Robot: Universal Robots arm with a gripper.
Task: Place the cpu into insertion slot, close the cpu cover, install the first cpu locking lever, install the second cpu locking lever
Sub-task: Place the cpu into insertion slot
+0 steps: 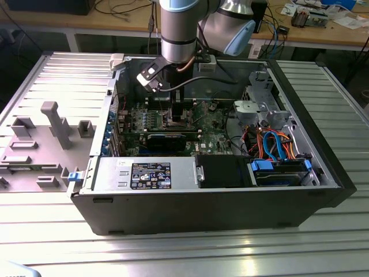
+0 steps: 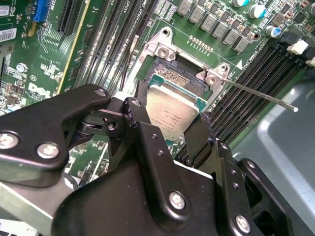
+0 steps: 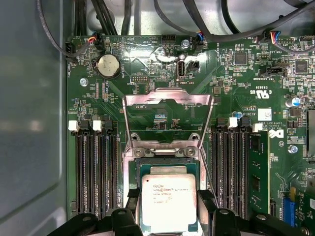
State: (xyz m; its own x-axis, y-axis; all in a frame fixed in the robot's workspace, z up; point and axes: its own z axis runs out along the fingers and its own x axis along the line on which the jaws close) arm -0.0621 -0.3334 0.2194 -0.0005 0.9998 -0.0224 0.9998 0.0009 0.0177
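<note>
In both wrist views the cpu (image 3: 169, 201) (image 2: 172, 112), silvery top up, sits between my black fingers (image 3: 206, 206) (image 2: 137, 113). My gripper (image 3: 169, 209) (image 2: 170, 120) is shut on it by two opposite edges. The chip hovers at the insertion slot (image 2: 179, 78) (image 3: 167, 162), covering most of it, and a strip of the tan-gold contact field shows beyond its far edge. Whether it rests in the slot I cannot tell. The cpu cover (image 3: 167, 115) stands flipped open behind the slot. One thin locking lever (image 2: 261, 94) sticks out sideways, unlatched. In the exterior view my gripper (image 1: 176, 112) reaches down into the open computer case.
Long black memory slots (image 3: 96, 172) (image 3: 231, 167) flank the socket on both sides. The case walls (image 1: 311, 109), a power supply (image 1: 150, 173) and a drive bay with blue and orange cables (image 1: 277, 150) ring the board. A grey fixture tray (image 1: 40, 138) lies at the exterior view's left.
</note>
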